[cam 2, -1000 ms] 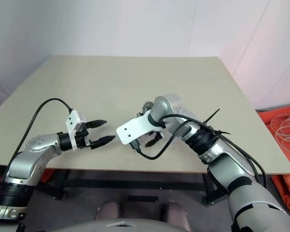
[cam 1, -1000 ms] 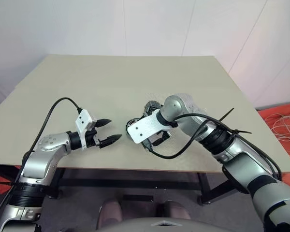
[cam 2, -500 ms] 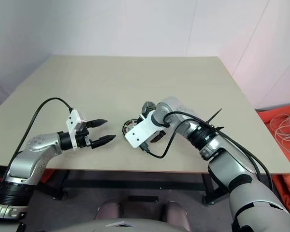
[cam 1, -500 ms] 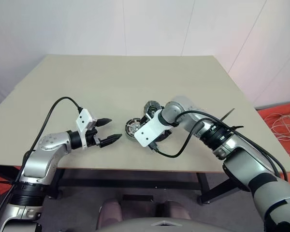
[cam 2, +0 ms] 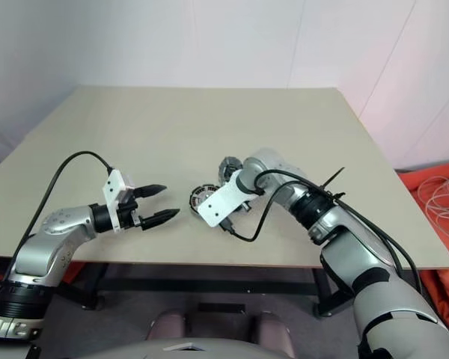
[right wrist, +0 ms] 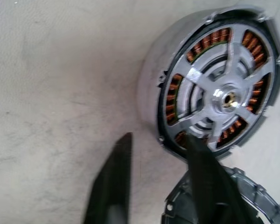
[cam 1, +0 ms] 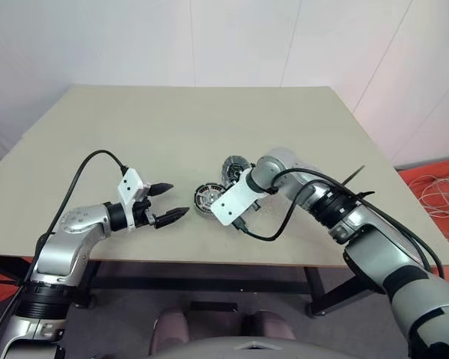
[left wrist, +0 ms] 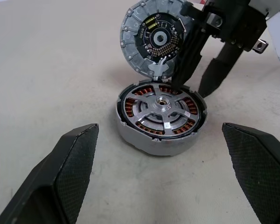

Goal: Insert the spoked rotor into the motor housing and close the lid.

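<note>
**A:** Biggest thing first?

**B:** Beige table (cam 1: 172, 127), under everything else.

**A:** Then the arms?

**B:** On the left, the left gripper (cam 1: 178, 200). Hovers over the front of the table and points towards the middle. Gapes wide, with nothing between the fingers (left wrist: 70, 172). Touches nothing, and faces the motor parts from nearby.

**A:** And on the right?

**B:** The right gripper (right wrist: 156, 140). Points steeply down at the table, just beside the motor housing (left wrist: 149, 140), on the side away from the left gripper. Shows a narrow gap with bare table in it. Cannot tell whether clamped on the lid's edge or merely touching it.

**A:** The housing itself?

**B:** Lies flat on the table, open face up, between the two grippers. Holds a ring of copper windings inside.

**A:** Next one down?

**B:** The lid (left wrist: 151, 37). Stands tilted on its edge just beyond the housing, as seen from the left wrist. Meets, or nearly meets, the housing's rim with its lower rim. Turns its dark-centred face towards the left gripper. Crossed along one side by a black finger of the right gripper.

**A:** Smallest?

**B:** The spoked rotor (left wrist: 161, 109). Sits inside the housing already, black ring just within the shell wall, silver spokes over the windings, hub at the centre. Not yet covered.
</note>
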